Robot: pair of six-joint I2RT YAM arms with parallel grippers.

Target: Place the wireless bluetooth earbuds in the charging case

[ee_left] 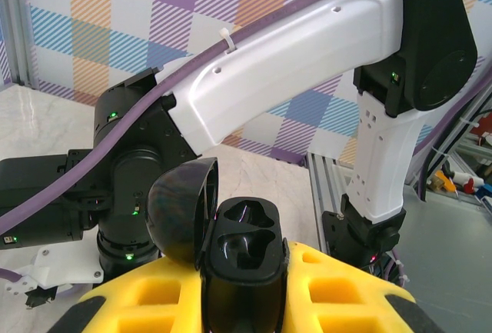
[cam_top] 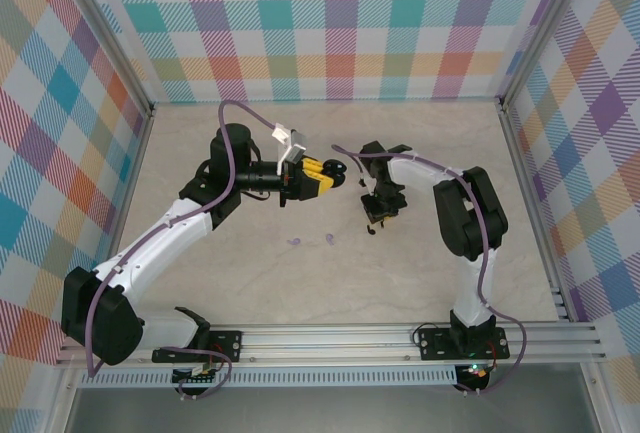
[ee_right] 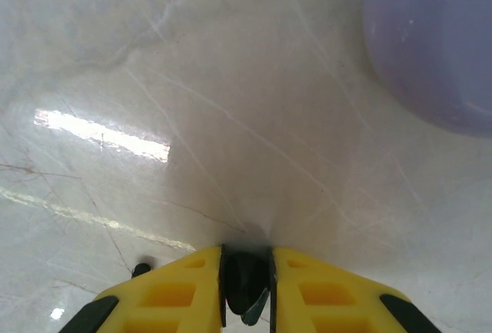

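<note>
My left gripper [cam_top: 318, 179] is lifted above the table, shut on a black charging case [ee_left: 244, 260] that stands between its yellow fingers [ee_left: 338, 287]. The case's lid [ee_left: 181, 218] hangs open to the left and both wells are empty. My right gripper [cam_top: 378, 213] points down at the table, shut on a black earbud [ee_right: 246, 283] pinched between its yellow pads. A second small black earbud [ee_right: 141, 269] lies on the table just left of that gripper. Two pale lilac earbuds [cam_top: 295, 242] [cam_top: 330, 240] lie on the table in front of the left gripper.
A round lilac case [ee_right: 438, 41] sits on the marble table [cam_top: 400, 283] just beyond the right gripper. Checked walls and metal rails enclose the table. The right arm [ee_left: 307, 64] stands close across from the left gripper.
</note>
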